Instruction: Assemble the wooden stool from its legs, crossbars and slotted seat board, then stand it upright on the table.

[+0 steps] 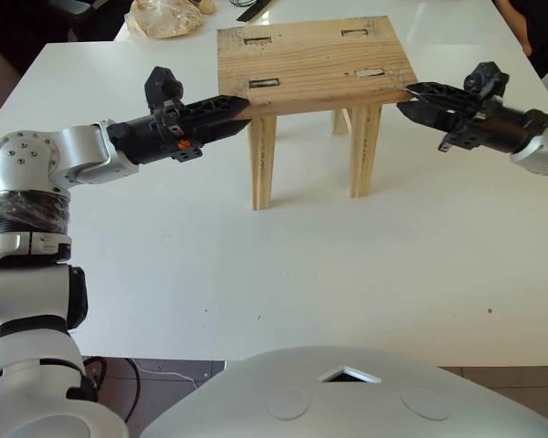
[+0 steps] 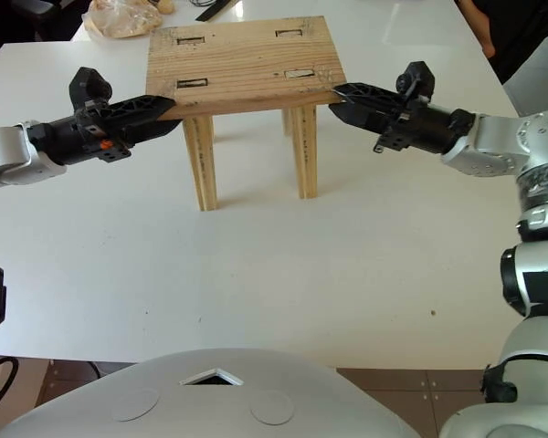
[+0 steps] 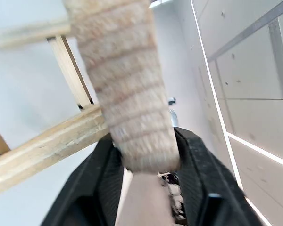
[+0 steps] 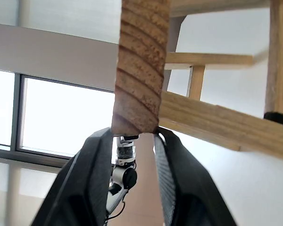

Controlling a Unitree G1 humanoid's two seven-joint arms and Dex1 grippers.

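Stool (image 1: 312,91) stands upright; your left pincer (image 1: 242,111) and right pincer (image 1: 409,97) pinch its seat (image 1: 310,50) (opposite edges): release both together.

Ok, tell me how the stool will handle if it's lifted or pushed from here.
The stool is probably rigid: a solid seat board on straight legs. Held only at the seat's edges by the left gripper and right gripper, it could slip or pivot. Pushed high, it might tip on its fairly narrow legs.
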